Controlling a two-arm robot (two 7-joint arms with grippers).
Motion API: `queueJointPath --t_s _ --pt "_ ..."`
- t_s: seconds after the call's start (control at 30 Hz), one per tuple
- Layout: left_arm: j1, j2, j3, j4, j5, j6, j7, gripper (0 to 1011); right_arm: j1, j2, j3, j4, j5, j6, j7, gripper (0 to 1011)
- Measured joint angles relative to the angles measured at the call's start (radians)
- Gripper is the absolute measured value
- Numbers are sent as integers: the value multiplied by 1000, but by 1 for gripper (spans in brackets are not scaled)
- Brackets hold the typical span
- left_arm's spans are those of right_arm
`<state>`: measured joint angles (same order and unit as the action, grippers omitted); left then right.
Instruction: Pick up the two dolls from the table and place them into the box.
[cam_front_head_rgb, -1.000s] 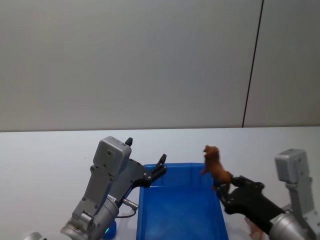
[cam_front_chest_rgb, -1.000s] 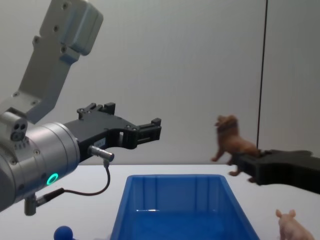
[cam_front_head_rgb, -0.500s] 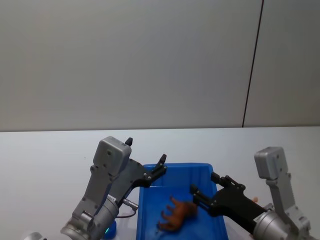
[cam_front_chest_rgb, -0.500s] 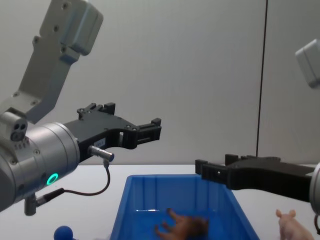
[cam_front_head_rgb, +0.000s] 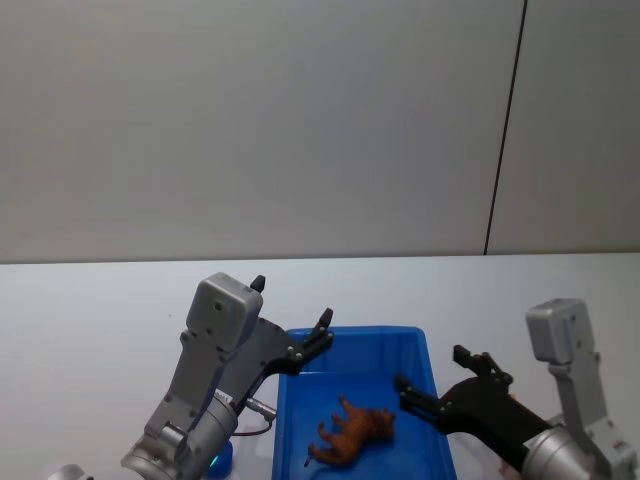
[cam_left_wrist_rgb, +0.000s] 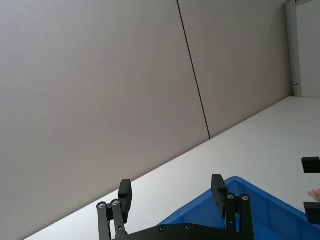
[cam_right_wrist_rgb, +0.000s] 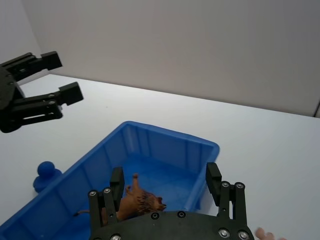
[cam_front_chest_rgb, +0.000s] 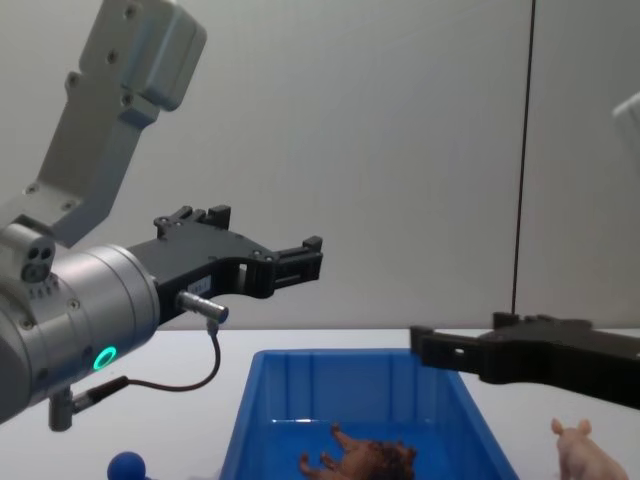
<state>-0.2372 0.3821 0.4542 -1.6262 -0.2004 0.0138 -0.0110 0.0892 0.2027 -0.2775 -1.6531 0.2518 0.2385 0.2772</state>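
Note:
A brown lion doll (cam_front_head_rgb: 355, 432) lies on its side on the floor of the blue box (cam_front_head_rgb: 350, 336), also seen in the chest view (cam_front_chest_rgb: 365, 460) and the right wrist view (cam_right_wrist_rgb: 137, 200). My right gripper (cam_front_head_rgb: 430, 368) hovers open and empty over the box's right wall, just right of the lion (cam_right_wrist_rgb: 165, 180). A pink pig doll (cam_front_chest_rgb: 585, 455) stands on the table to the right of the box, below the right arm. My left gripper (cam_front_head_rgb: 292, 302) is held open and empty in the air over the box's far left corner (cam_left_wrist_rgb: 171, 192).
A small blue knobbed object (cam_front_chest_rgb: 127, 466) sits on the white table (cam_front_head_rgb: 90, 320) left of the box, under the left arm. The table runs back to a grey wall.
The right gripper held the lion doll above the box's right rim, then opened; the lion dropped into the box. The gripper has since drawn back a little to the right. Left arm unmoved.

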Motion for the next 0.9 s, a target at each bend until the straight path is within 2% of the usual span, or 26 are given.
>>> queueJointPath --t_s 0.53,0.9 --pt "0 0 0 0 0 0 0 1001 -110 54 28 -99 11 6 -184 1001" --pt "0 0 0 0 0 0 0 1001 -164 73 39 -104 20 8 -262 1001"
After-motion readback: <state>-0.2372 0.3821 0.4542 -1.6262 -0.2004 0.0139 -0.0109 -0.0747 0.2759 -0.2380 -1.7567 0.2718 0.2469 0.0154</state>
